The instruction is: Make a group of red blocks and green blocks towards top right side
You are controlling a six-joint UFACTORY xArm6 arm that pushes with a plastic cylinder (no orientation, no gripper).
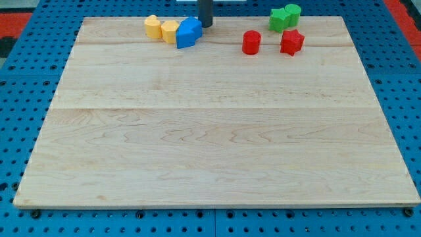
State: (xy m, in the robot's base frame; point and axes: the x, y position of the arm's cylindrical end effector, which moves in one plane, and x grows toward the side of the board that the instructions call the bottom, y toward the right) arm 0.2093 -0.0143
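My tip (206, 26) rests at the view's top centre, just right of and behind the blue blocks (188, 32). A red cylinder (251, 42) stands to the right of it, apart from it. A red star-shaped block (291, 41) lies a little further right. Two green blocks touch each other near the top right: a green star-shaped one (281, 20) and a rounder green one (293, 11) behind it. The red blocks lie just below the green ones.
Two yellow blocks (162, 28) sit side by side at the top, touching the left side of the blue blocks. The wooden board (217, 131) lies on a blue pegboard surface (20, 99).
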